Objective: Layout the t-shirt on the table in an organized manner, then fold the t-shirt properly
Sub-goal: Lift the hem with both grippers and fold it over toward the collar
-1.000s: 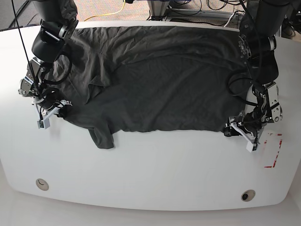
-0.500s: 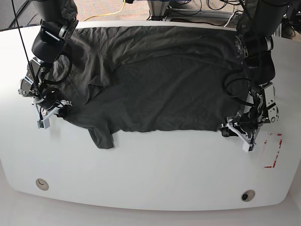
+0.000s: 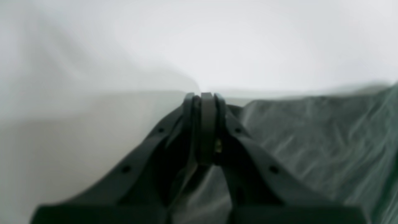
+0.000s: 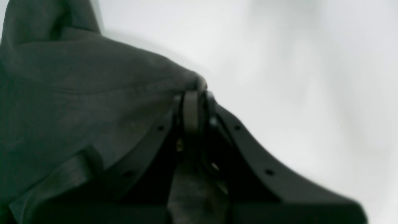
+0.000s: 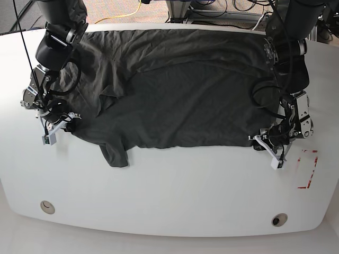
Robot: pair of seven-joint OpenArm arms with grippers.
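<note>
Both pincers (image 3: 203, 96) (image 4: 194, 93) clamped on t-shirt (image 5: 180, 95)

Premises: a robotics lab or test workspace. I am mounted over a large white table (image 5: 169, 196) with grommet holes (image 5: 279, 219) and a red dashed rectangle mark (image 5: 309, 169). Behind it, loose cables (image 5: 222, 13), a yellow cord (image 5: 127, 13) and carpeted floor (image 5: 122, 8).
</note>
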